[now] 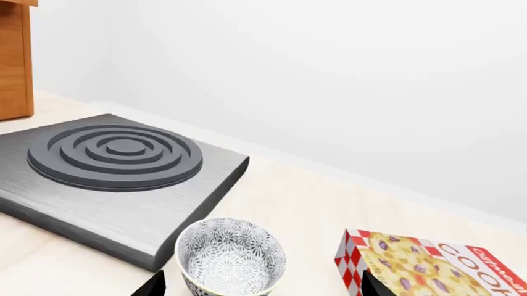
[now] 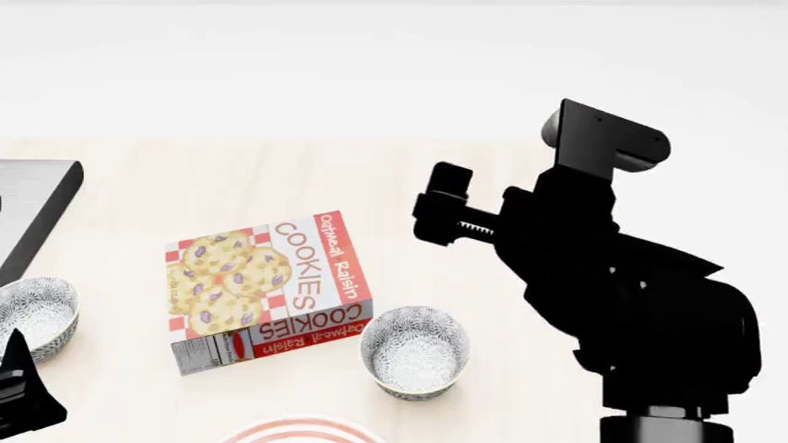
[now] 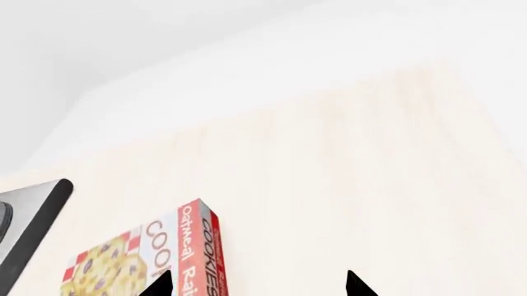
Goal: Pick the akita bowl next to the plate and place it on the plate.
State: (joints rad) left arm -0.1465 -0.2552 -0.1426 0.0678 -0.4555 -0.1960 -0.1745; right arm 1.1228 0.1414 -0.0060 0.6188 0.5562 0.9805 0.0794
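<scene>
The akita bowl (image 2: 414, 351), speckled grey and white, stands upright on the pale table just right of the cookie box, close to the plate (image 2: 302, 430), whose red-ringed rim shows only at the head view's bottom edge. A second identical bowl (image 2: 31, 314) stands at the far left. In the left wrist view this second bowl (image 1: 231, 256) lies between the wide-apart fingers of my open left gripper (image 1: 259, 288). My right gripper (image 3: 258, 287) is open over bare table beside the box, holding nothing. The right arm (image 2: 603, 286) rises at the right of the akita bowl.
A cookie box (image 2: 265, 288) lies flat between the two bowls. A grey stove block (image 1: 123, 179) with a ringed burner sits behind the left bowl, and its corner (image 2: 31, 208) shows in the head view. A wooden cabinet (image 1: 12, 61) stands beyond it. A white wall backs the table.
</scene>
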